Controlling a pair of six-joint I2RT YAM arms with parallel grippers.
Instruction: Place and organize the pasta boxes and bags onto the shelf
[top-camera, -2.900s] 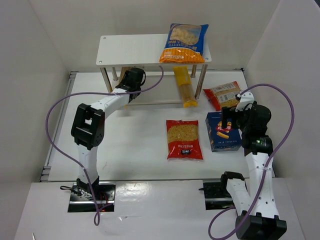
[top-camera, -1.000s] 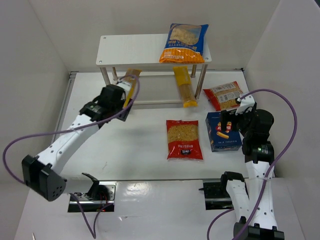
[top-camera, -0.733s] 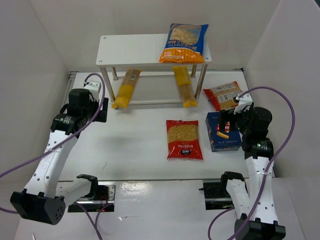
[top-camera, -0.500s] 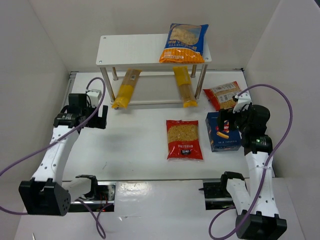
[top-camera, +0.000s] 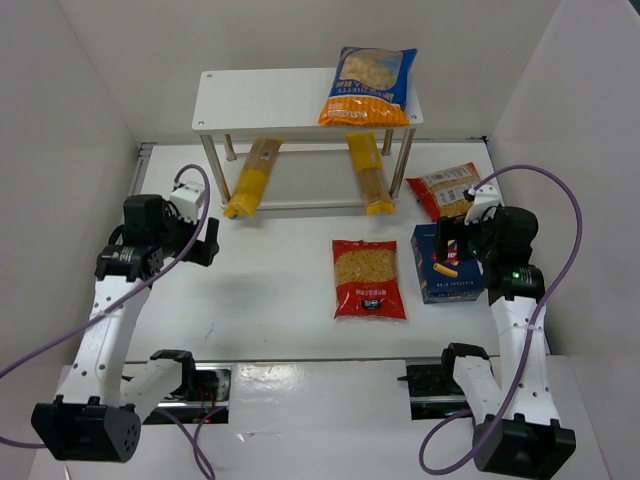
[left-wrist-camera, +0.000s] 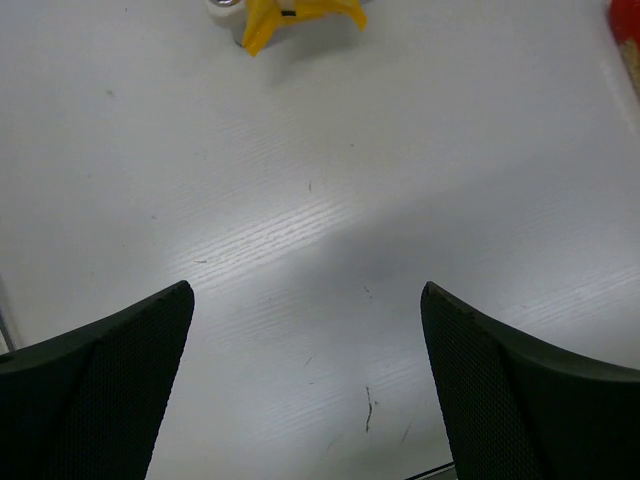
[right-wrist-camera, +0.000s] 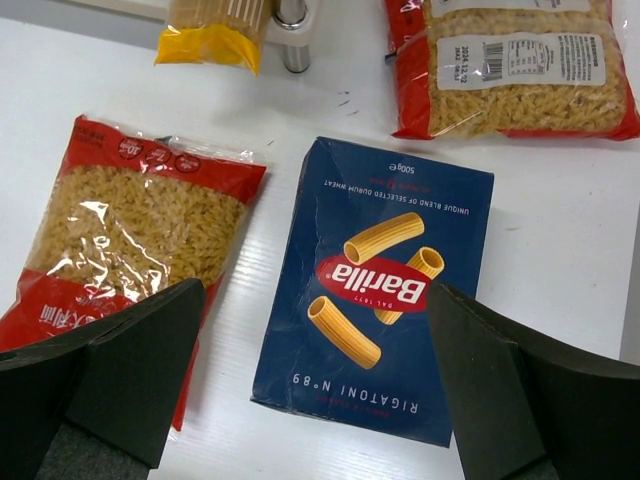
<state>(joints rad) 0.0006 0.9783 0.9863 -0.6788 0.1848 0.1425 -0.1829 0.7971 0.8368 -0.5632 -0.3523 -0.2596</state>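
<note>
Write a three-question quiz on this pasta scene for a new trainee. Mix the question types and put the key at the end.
1. True or false: the blue-and-orange bag lies on the top board of the shelf.
2. What lies straight under the open right gripper? A. a red bag. B. the blue box. C. a bowl.
3. How many yellow spaghetti bags lie partly under the shelf's top board?

Key: 1 true; 2 B; 3 two.
</note>
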